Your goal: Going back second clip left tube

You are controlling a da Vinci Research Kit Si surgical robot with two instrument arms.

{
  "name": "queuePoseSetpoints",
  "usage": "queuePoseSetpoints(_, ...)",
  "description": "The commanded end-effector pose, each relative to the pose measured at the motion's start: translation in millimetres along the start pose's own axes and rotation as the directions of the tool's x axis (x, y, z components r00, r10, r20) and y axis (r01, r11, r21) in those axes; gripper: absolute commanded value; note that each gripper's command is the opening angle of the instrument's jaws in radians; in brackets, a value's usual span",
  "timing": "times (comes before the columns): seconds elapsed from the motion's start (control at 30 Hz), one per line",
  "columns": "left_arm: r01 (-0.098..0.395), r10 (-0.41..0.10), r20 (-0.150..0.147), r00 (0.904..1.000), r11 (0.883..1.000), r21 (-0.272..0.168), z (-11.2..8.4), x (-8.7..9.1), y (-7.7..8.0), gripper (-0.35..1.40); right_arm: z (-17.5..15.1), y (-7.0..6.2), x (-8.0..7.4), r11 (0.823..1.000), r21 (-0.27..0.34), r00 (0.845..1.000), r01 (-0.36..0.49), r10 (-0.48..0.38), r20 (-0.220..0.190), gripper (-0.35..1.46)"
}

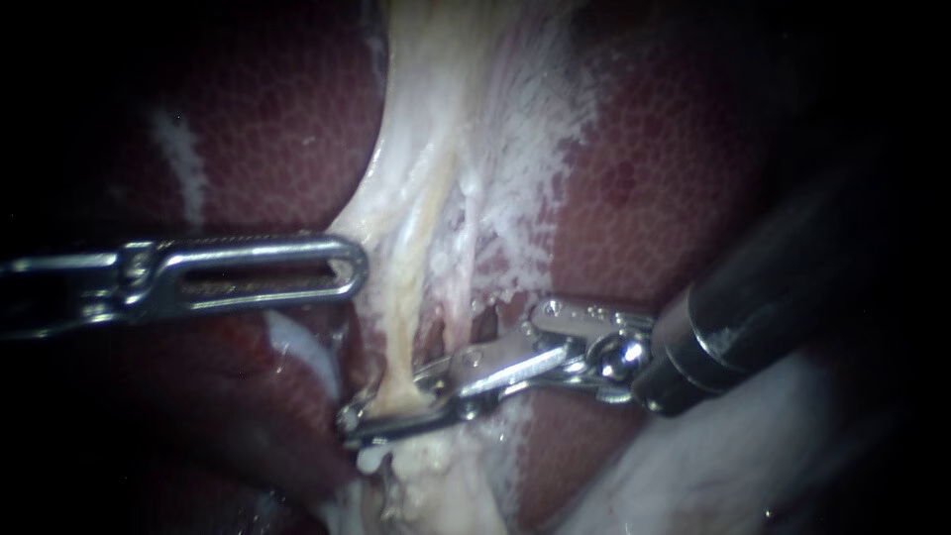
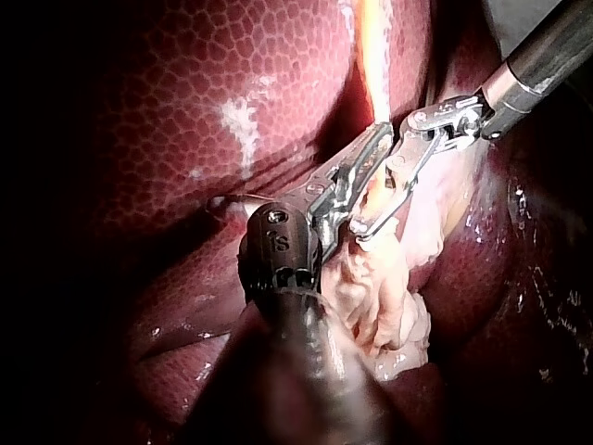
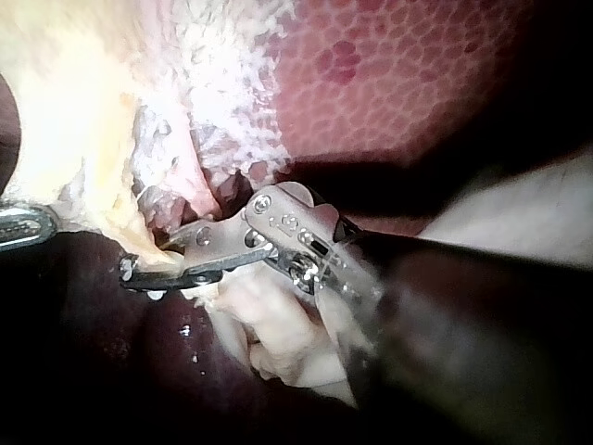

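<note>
Liver [image 1: 267, 129] behind, left instrument [image 1: 349, 267] jaws clamp pale tissue [image 1: 381, 213], right instrument [image 1: 384, 411] jaws clamp tube [image 1: 404, 322].

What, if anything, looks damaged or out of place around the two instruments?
Nothing is clearly wrong. One small dark hole shows in the pale tissue just above the right instrument, between the tube and the liver; it may be a gap rather than damage.

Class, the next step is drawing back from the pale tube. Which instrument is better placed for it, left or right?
Right. The right instrument lies across the tube and could probably pull straight back rightward. The left instrument rests higher, at the pale tissue's edge, off that spot.
</note>
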Motion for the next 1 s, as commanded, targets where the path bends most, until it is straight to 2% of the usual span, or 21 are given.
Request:
queuePoseSetpoints(0.03, 0.000, 0.000, 0.000, 1.0000, 1.000, 0.000, 0.0, 0.0, 0.0, -0.35, 0.0, 0.0, 0.0, 1.000, 0.000, 1.000, 0.000, 0.000, 0.000, -0.35)
queuePoseSetpoints(0.47, 0.000, 0.000, 0.000, 1.0000, 1.000, 0.000, 0.0, 0.0, 0.0, -0.35, 0.1, 0.0, 0.0, 1.000, 0.004, 1.000, 0.001, -0.001, 0.003, -0.34)
queuePoseSetpoints(0.53, 0.000, 0.000, 0.000, 1.0000, 1.000, 0.000, 0.0, 0.0, 0.0, -0.35, 0.1, 0.1, 0.0, 1.000, 0.004, 1.000, 0.001, -0.001, 0.002, -0.17)
queuePoseSetpoints(0.6, 0.000, 0.000, 0.000, 1.0000, 1.000, 0.001, 0.0, 0.0, 0.1, -0.35, 0.2, 0.2, 0.1, 0.997, 0.000, 0.997, 0.072, -0.072, 0.007, -0.01)
queuePoseSetpoints(0.77, 0.000, 0.000, 0.000, 1.0000, 1.000, 0.001, -0.1, 0.0, 0.1, -0.35, 0.6, 0.4, 0.3, 0.984, -0.016, 0.984, 0.177, -0.177, 0.010, 0.35)
queuePoseSetpoints(1.0, 0.000, 0.000, -0.001, 1.0000, 1.000, 0.001, -0.1, 0.0, 0.1, -0.35, 1.3, 0.5, 0.7, 0.969, -0.025, 0.969, 0.246, -0.245, 0.015, 0.53)
